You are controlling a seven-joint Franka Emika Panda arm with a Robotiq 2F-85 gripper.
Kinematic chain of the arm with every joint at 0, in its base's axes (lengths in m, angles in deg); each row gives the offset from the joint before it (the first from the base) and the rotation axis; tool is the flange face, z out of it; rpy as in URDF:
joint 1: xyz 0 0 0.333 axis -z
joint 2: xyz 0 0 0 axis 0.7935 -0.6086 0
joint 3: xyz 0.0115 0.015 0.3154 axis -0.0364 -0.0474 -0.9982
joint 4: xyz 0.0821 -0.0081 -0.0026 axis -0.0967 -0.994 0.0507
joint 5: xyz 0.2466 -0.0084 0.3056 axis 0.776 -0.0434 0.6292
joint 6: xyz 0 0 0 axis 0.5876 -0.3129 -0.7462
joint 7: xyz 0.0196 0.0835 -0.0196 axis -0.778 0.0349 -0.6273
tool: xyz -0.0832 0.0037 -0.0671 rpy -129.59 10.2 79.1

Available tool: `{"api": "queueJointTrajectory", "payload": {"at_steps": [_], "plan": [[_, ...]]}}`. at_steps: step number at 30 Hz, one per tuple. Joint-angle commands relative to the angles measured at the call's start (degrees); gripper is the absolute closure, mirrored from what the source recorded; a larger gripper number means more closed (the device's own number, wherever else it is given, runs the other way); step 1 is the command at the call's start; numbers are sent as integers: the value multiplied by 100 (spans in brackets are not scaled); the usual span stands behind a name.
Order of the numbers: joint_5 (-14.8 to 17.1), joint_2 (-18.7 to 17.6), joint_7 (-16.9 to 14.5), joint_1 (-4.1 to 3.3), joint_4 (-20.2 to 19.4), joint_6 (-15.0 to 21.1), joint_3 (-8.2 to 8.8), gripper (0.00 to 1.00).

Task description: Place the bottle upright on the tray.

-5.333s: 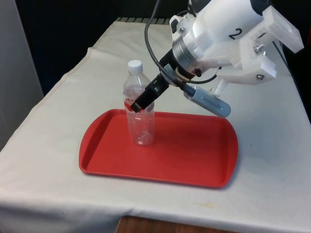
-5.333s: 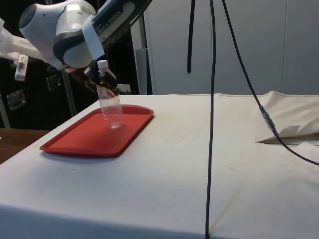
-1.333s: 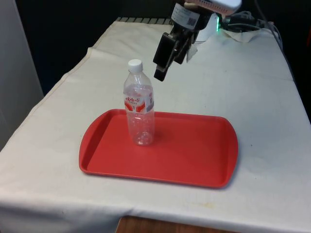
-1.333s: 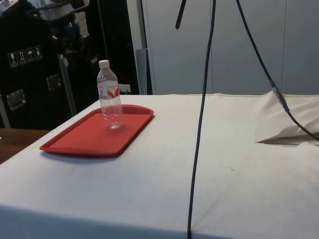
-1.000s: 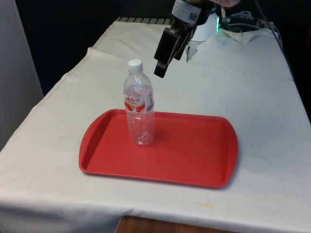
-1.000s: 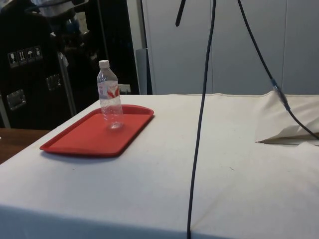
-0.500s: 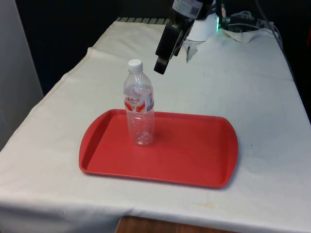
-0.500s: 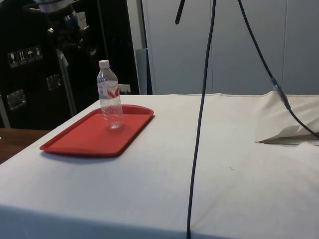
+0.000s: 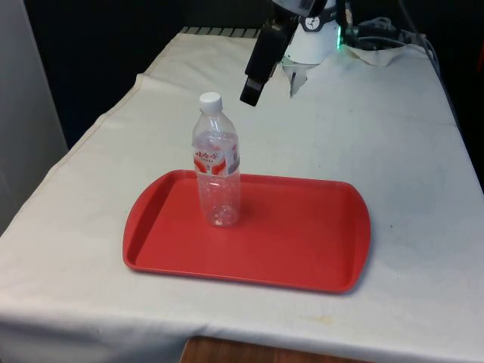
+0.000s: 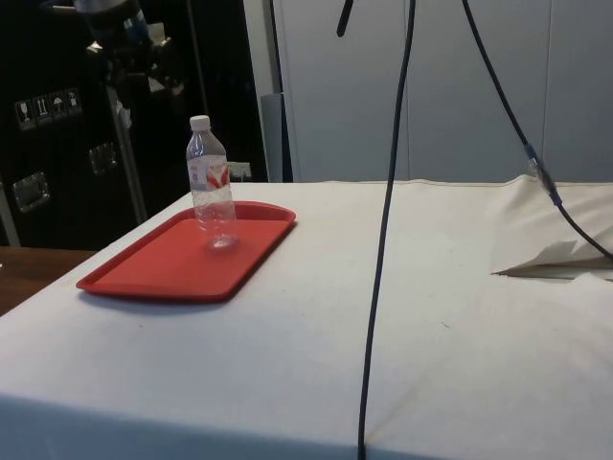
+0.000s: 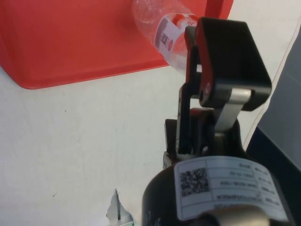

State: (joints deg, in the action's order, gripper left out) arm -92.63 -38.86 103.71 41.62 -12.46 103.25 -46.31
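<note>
Bottle point(image 9: 217, 168) stood upright on the red tray point(image 9: 302, 249), toward the tray's end at the front view's left, base flat on the tray floor, white cap on; nothing touched it. Gripper point(image 9: 255, 72) hung above and beyond the bottle, well clear of the cap; its jaws were open, and they held nothing. Bottle looked clear, thin-walled and empty (so judged light, easily tipped, walls likely to dent under a hard squeeze); smooth plastic, probably a bit slippery. Best hold judged to be the labelled band above mid-height, firmer than the lower body. Tray sat on the white cloth point(image 9: 393, 151); placement looked complete.
</note>
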Motion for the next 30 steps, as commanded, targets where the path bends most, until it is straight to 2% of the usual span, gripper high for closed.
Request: {"api": "queueJointTrajectory", "payload": {"at_steps": [1, 2, 7, 11, 25, 26, 30], "plan": [[-6, 46, -80, 0, -34, 74, -23, 0], [-6, 11, -29, -6, 0, 0, 0, 0], [-46, 92, -241, 0, -29, 69, -23, 0], [-80, 80, -269, -11, 0, 0, -6, 0], [-160, 223, -728, -6, -29, 74, -29, 0], [-166, 183, -659, -17, 0, 0, -6, 0], [-189, 258, -848, 0, -29, 80, -29, 0]]}}
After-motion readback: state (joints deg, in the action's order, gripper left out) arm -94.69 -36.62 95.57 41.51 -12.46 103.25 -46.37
